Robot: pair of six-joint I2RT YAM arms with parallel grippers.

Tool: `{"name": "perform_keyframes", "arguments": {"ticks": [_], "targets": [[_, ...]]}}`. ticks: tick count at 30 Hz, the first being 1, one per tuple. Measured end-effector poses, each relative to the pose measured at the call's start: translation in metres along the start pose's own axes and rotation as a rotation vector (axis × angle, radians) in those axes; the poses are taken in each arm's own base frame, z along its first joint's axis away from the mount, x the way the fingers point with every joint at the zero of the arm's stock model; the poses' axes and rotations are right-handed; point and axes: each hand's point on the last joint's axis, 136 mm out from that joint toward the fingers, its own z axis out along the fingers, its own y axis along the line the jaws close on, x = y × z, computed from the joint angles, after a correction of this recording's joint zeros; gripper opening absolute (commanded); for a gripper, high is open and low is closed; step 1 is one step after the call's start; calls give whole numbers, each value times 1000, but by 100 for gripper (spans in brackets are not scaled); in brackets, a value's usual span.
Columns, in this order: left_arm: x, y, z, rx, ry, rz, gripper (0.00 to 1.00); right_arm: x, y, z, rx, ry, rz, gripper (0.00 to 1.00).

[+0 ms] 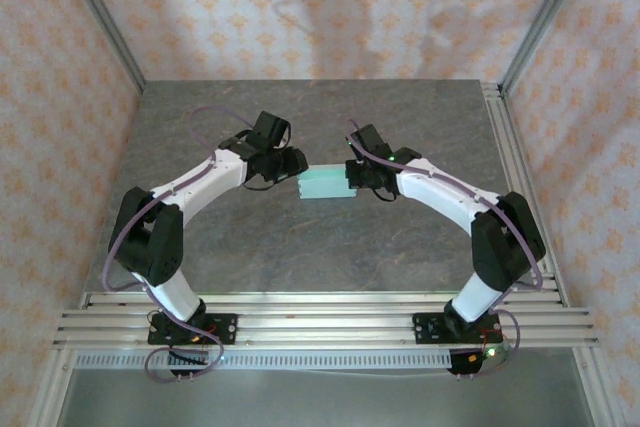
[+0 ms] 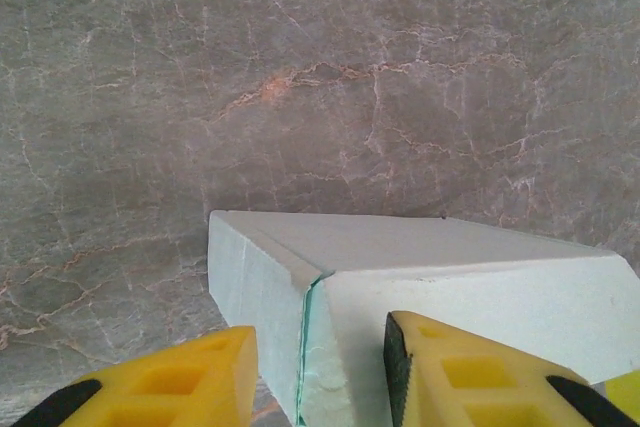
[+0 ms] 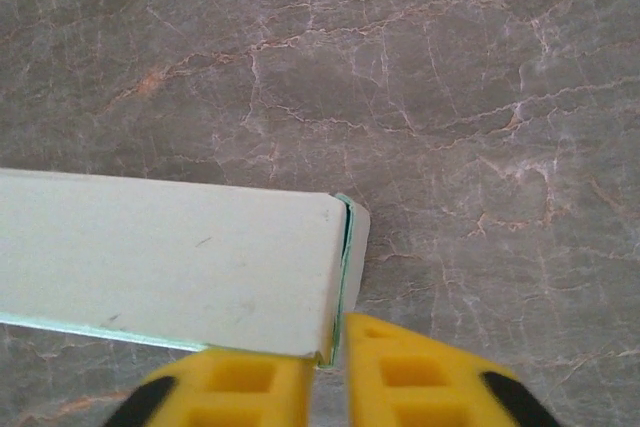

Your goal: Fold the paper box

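Bright even light, soft shadows, sharp focus

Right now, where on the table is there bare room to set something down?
Free on the table: the far strip between box and back wall, and the near stretch between box and rails. Crowded: the middle, where left gripper and right gripper meet the box's ends.

The top camera looks down from high behind the arm bases (image 1: 190, 327) over the whole grey veined stone-look surface (image 1: 300, 247). Each wrist camera hovers close, facing down past its yellow-fingered left hand (image 2: 320, 377) or right hand (image 3: 328, 377). All share the pale mint-green card box (image 1: 326, 185), centre overhead, lower frame at wrists.
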Motion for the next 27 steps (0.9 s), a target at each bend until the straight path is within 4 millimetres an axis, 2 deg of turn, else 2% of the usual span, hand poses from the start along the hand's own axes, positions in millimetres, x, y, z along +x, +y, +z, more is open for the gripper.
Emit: {"name": "perform_keyframes", "arguments": {"ticks": [5, 8, 10, 12, 16, 22, 27], "targets": [[0, -1, 2, 8, 2, 1, 36, -1, 5, -1, -31, -8, -13, 61], [0, -2, 4, 15, 6, 2, 36, -5, 7, -9, -56, -53, -21, 73], [0, -3, 5, 19, 7, 2, 36, -9, 7, -18, -82, -87, -11, 75], [0, -3, 5, 21, 8, 3, 36, -17, 11, -25, -119, -121, 21, 74], [1, -3, 7, 27, 9, 7, 36, -31, 6, -21, -153, -146, 129, 62], [2, -5, 10, 41, 16, 15, 35, -23, -3, 3, -136, -86, 211, 52], [6, -1, 14, 45, 19, 15, 33, -15, -4, 12, -149, -66, 238, 44]]}}
